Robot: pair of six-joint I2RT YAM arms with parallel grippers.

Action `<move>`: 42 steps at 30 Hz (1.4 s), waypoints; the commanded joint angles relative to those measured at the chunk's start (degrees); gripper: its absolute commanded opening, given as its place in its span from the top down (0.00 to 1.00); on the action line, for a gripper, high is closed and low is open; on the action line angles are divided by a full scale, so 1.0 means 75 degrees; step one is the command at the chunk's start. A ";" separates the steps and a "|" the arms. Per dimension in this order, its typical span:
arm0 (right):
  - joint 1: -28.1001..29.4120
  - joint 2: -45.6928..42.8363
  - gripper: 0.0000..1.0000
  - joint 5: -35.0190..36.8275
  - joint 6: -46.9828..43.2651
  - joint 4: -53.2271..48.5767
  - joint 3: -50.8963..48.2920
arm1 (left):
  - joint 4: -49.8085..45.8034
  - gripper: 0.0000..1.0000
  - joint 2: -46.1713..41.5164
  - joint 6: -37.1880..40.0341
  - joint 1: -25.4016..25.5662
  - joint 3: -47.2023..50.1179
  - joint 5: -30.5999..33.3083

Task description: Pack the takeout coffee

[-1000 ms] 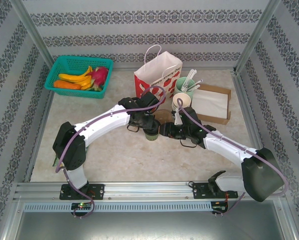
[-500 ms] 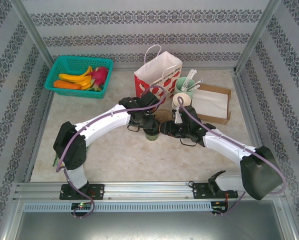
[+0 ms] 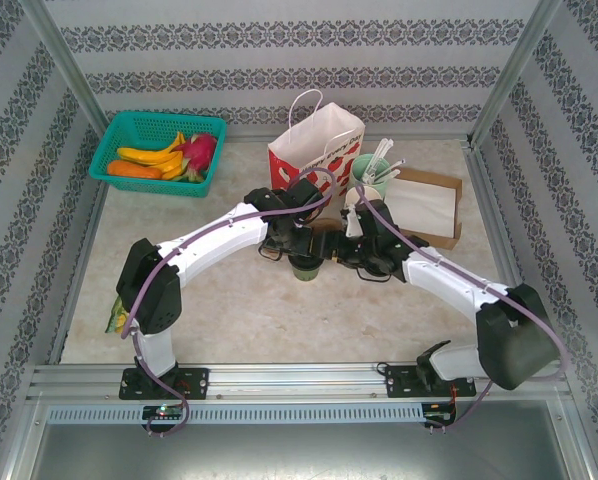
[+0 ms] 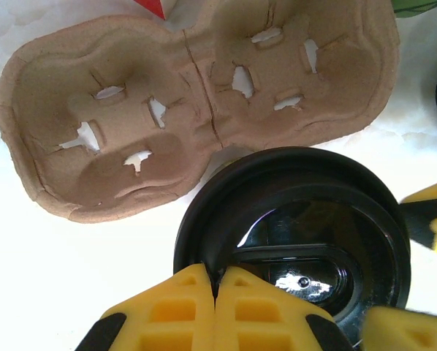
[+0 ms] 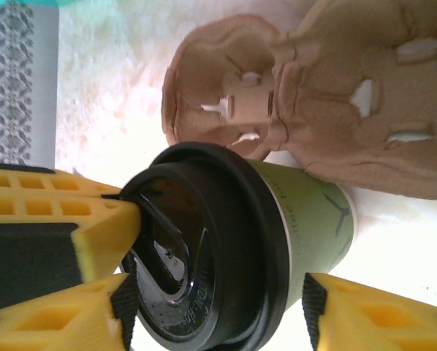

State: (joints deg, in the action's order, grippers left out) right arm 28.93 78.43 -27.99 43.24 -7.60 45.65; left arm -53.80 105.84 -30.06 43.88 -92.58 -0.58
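the step in hand looks like pressing the lid onto the cup. the left gripper (image 4: pixel 215 284) has its fingers pressed together on the lid's rim, pressing on the takeout coffee (image 4: pixel 295 219). the cup stands just beside the pulp cup carrier (image 4: pixel 131 146), not in either well. it points lid up, with its long axis about vertical. the right gripper (image 3: pixel 337 250) stands wide, a finger on either side of the cup, not clamped. the next move probably calls for a firm hold, then lowering the base straight into a well.
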 commanded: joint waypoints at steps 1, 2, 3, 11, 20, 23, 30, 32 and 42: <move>0.0194 0.0169 0.33 -0.0118 -0.0117 -0.0233 0.0322 | -0.0620 1.00 0.0228 0.0027 0.0104 -0.0055 -0.0257; 0.0219 0.0217 0.33 -0.0081 -0.0139 -0.0270 0.0335 | -0.0620 1.00 0.0231 0.0002 0.0103 -0.0074 -0.0239; 0.0252 0.0252 0.33 -0.0049 -0.0129 -0.0293 0.0335 | -0.0582 0.99 0.0211 -0.0011 0.0091 -0.0064 -0.0254; 0.0429 0.0718 0.34 0.0652 -0.0123 -0.1212 0.0551 | -0.0093 0.98 -0.0175 0.0048 -0.0001 0.0233 -0.0439; 0.0591 0.0980 0.43 0.1131 0.0064 -0.1863 0.0690 | 0.0365 0.95 -0.0460 0.0203 -0.0221 0.0499 -0.1128; 0.0615 0.0980 0.44 0.1165 0.0036 -0.1990 0.0789 | 0.0643 0.91 -0.0740 0.0334 -0.0371 0.0608 -0.1439; 0.0665 0.1029 0.45 0.1244 0.0042 -0.2124 0.0933 | 0.1478 0.85 -0.1362 0.0135 -0.0850 0.1254 -0.2314; 0.0678 0.1047 0.45 0.1270 0.0047 -0.2173 0.0976 | 0.1701 0.84 -0.1560 0.0061 -0.0964 0.1451 -0.2453; 0.0775 0.0987 0.41 0.1290 -0.0100 -0.2220 0.1356 | 0.1820 0.42 -0.2655 -0.1514 -0.1799 0.2721 -0.0623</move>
State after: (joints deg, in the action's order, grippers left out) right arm 33.85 84.71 -21.19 43.57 -19.55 54.74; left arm -39.20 87.37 -35.24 32.38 -74.17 -12.99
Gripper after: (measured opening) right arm 0.580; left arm 0.561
